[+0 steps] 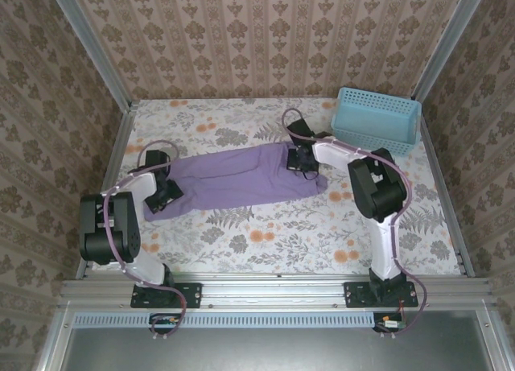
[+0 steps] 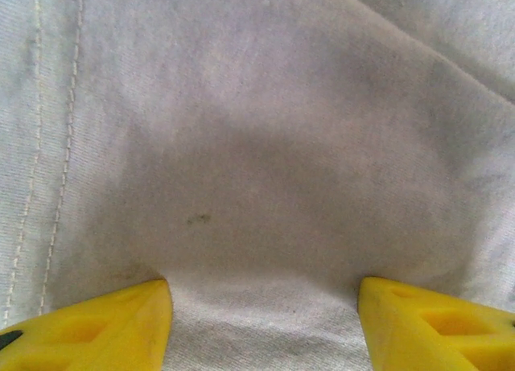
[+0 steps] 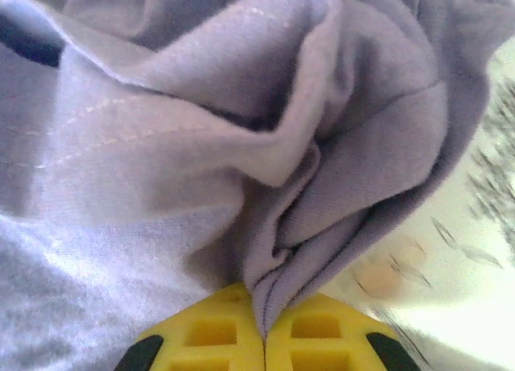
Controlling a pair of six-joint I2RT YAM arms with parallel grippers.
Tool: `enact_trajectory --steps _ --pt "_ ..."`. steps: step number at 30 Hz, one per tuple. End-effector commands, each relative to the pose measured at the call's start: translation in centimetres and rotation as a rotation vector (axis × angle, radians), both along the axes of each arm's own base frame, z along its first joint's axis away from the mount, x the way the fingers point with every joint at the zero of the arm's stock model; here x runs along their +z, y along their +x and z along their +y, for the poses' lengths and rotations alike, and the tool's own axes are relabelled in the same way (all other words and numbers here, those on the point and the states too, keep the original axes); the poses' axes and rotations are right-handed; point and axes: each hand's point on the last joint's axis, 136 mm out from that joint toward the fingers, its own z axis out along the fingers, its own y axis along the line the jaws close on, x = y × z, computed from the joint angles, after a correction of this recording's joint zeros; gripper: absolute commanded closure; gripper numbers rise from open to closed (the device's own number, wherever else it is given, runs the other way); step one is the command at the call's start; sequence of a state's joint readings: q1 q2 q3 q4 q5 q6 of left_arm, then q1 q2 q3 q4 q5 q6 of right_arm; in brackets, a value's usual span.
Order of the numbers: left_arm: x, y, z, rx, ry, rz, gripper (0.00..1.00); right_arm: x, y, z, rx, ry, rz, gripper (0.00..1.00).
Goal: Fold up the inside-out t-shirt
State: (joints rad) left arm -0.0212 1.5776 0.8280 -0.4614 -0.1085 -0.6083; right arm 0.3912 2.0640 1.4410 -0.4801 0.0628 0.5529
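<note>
The inside-out t-shirt [image 1: 233, 178] is a lavender cloth folded into a long band across the floral table. My left gripper [image 1: 163, 195] stands at its left end, jaws open and pressed down onto flat fabric [image 2: 265, 186], with a stitched seam at the left of that view. At the band's right end, my right gripper [image 1: 304, 166] is shut on a bunched fold of the shirt [image 3: 322, 186], the cloth pinched between its yellow fingers [image 3: 209, 331].
A light blue basket [image 1: 376, 118] stands at the back right, close behind the right arm. Metal frame rails edge the table [image 1: 282, 242], whose front half is bare floral cloth.
</note>
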Motion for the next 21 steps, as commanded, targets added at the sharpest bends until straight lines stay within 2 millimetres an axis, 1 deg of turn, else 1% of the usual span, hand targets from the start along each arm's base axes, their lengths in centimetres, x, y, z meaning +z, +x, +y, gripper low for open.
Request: enact_trajectory --steps 1,4,6,8,10,12,14,16,17,19,21 --pt "-0.9 -2.5 -2.5 -0.04 -0.048 0.057 0.35 1.4 -1.9 -3.4 -0.044 0.013 0.017 1.0" --pt "-1.2 -4.3 -5.1 -0.113 -0.064 0.076 0.35 3.5 -3.1 -5.4 -0.043 -0.018 -0.009 1.0" --pt "-1.0 -5.4 -7.1 -0.169 -0.074 0.074 0.35 4.6 -4.3 -6.5 -0.036 -0.057 -0.009 1.0" --pt "0.0 -6.4 -8.6 -0.218 -0.05 0.064 0.35 5.7 -5.3 -7.2 -0.028 -0.084 -0.014 1.0" --pt "1.1 -6.7 -9.1 -0.235 -0.049 0.04 0.34 7.0 -6.0 -7.7 -0.026 -0.104 -0.027 1.0" --pt "2.3 -6.5 -8.5 -0.225 -0.049 0.009 0.32 8.4 -6.5 -7.8 -0.009 -0.133 -0.046 1.0" --pt "3.4 -6.0 -7.1 -0.202 -0.034 -0.022 0.31 10.2 -6.8 -7.8 0.015 -0.193 -0.069 1.0" --pt "4.1 -5.4 -5.5 -0.175 -0.016 -0.037 0.3 11.8 -7.1 -7.6 0.047 -0.256 -0.082 1.0" --pt "4.2 -5.2 -4.7 -0.159 -0.014 -0.037 0.3 12.6 -7.2 -7.2 0.064 -0.285 -0.089 1.0" --pt "4.0 -4.7 -3.8 -0.141 -0.019 -0.038 0.29 13.9 -7.2 -6.5 0.101 -0.334 -0.1 1.0" --pt "3.4 -4.2 -3.6 -0.145 -0.032 -0.015 0.29 15.2 -7.1 -6.2 0.126 -0.394 -0.111 1.0"
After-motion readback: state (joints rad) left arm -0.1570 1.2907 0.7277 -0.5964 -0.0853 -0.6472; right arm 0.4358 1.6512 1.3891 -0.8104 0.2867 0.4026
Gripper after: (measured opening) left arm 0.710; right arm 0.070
